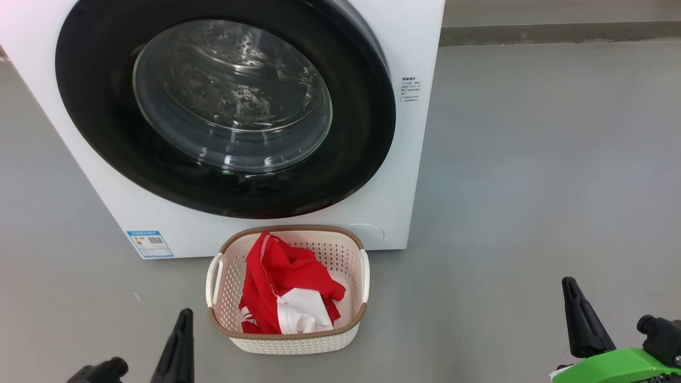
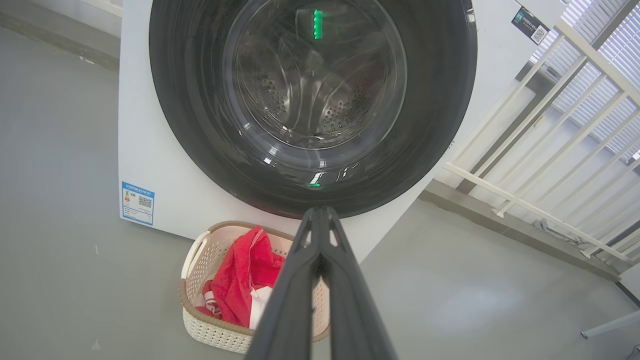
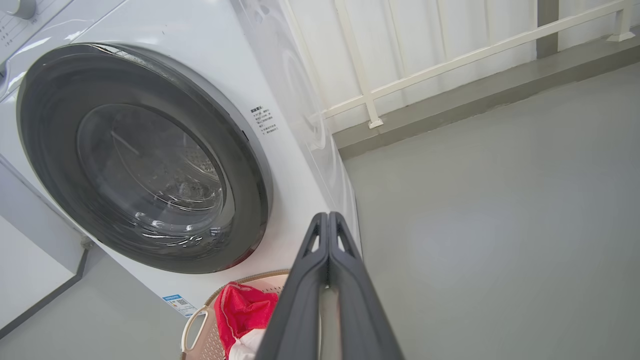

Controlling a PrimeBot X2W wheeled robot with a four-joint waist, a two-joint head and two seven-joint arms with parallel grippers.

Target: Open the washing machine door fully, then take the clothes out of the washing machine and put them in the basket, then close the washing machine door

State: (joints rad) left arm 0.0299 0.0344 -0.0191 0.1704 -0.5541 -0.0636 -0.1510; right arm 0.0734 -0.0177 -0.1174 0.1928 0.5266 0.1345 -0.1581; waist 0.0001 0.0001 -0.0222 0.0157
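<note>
While the washing machine door (image 1: 231, 96) sits closed on the washing machine (image 1: 420, 159), you have the clothes (image 1: 282, 276) lying in the basket (image 1: 340, 255) just in front. Your left gripper (image 2: 320, 212) and right gripper (image 3: 328, 216) hang empty, fingers pressed together. The blue label (image 1: 150, 243) and the side print (image 1: 410, 90) are too small to read.

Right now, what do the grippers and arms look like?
Left gripper and right gripper: two long matte black fingers each, tapering to pointed tips, with slim slotted cut-outs near the tips. A bright green cover sits at the right wrist, with a black rounded knob beside it.
</note>
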